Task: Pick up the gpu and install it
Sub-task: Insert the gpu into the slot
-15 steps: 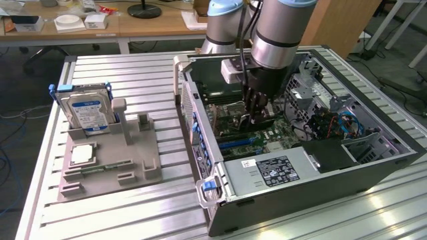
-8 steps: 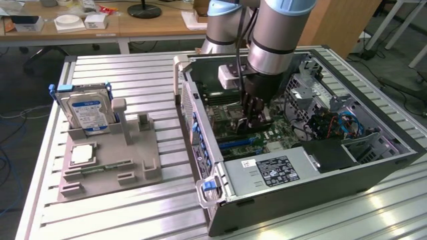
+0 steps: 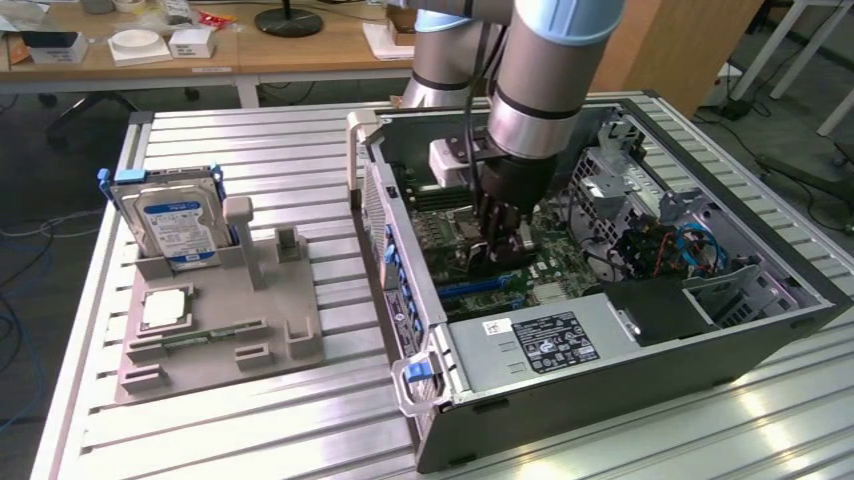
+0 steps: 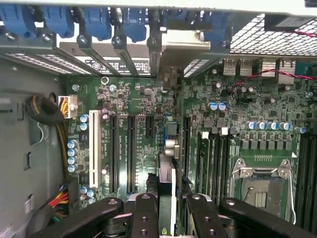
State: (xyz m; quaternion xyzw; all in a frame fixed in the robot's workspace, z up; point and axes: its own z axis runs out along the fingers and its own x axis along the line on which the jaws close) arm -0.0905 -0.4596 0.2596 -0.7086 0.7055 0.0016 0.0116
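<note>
The hand (image 4: pixel 168 220) is clamped on the gpu (image 4: pixel 167 178), edge-down over the motherboard (image 4: pixel 143 99) (long axis parallel to its slots (image 4: pixel 131 153)).

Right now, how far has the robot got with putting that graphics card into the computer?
Pickup looks done: the gpu is off the gray holder that carries the hard drive. In hand: the gripper grips the gpu edge-on, low inside the open computer case, over the black slots of the motherboard. Left: seating it; I can't tell that the card is pushed into a slot yet.
</note>
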